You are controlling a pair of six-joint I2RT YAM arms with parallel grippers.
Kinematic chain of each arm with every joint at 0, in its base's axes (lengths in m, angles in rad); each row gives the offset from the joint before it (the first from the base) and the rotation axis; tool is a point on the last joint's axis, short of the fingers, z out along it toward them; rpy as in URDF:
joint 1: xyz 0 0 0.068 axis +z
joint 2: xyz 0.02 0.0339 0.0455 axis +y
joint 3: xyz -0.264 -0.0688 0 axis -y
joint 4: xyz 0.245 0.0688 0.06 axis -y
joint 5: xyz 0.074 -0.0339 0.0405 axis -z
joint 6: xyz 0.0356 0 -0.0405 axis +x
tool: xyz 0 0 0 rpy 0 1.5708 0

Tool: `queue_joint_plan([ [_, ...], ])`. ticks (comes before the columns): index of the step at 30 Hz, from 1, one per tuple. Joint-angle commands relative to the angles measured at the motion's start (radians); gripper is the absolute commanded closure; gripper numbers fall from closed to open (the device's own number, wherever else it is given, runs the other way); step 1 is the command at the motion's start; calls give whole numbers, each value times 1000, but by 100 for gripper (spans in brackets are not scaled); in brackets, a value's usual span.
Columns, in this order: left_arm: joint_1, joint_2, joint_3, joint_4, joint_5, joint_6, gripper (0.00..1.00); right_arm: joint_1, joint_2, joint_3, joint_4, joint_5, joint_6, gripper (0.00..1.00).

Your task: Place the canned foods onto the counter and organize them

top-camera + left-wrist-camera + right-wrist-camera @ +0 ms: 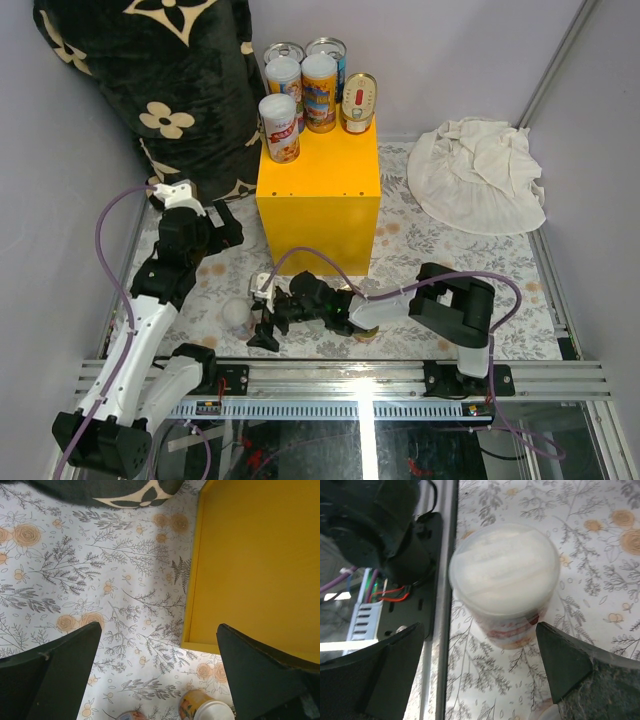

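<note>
The yellow counter (318,195) stands mid-table; it also shows in the left wrist view (260,565). On its top stand several cans: two blue ones (327,48) at the back, two orange ones (320,92), a white-lidded one (279,128) and an upright oval gold tin (358,103). My right gripper (263,315) is open low over the mat, its fingers just short of a small white-lidded can (504,575), not touching it. That can is at the near left (236,314). My left gripper (228,228) is open and empty left of the counter. The same can and one more show at the left wrist view's bottom edge.
A black floral cushion (170,80) leans at the back left. A crumpled white cloth (480,175) lies at the right. The floral mat (450,250) covers the table. A metal rail (445,645) runs along the near edge, just in front of the white-lidded can.
</note>
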Motion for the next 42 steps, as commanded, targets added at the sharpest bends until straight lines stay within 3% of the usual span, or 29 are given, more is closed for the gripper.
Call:
queue_joint_plan([
  [1, 8, 22, 10, 14, 19, 30, 0, 9, 45, 53, 174, 94, 24, 0],
  [7, 7, -18, 3, 30, -48, 24, 0, 10, 119, 101, 240, 179, 63, 0],
  [12, 8, -48, -16, 72, 47, 35, 0, 14, 158, 147, 249, 208, 82, 0],
  [15, 7, -31, -1, 51, 73, 41, 0, 23, 179, 167, 245, 213, 69, 6],
  [18, 7, -31, 4, 53, 102, 60, 0, 31, 199, 173, 253, 226, 68, 19],
  [21, 7, -39, 3, 65, 137, 61, 0, 32, 189, 153, 286, 200, 78, 46],
  [24, 7, -42, 4, 68, 144, 67, 0, 32, 147, 137, 275, 197, 78, 78],
  [28, 8, -46, 3, 70, 89, 38, 0, 32, 31, 94, 251, 181, 49, 100],
  [33, 7, -90, -6, 76, -45, 7, 0, 32, -143, 6, 294, 182, 65, 100],
  [42, 7, -165, -50, 118, -11, 44, 0, 15, -500, -89, 167, 155, -13, 100],
])
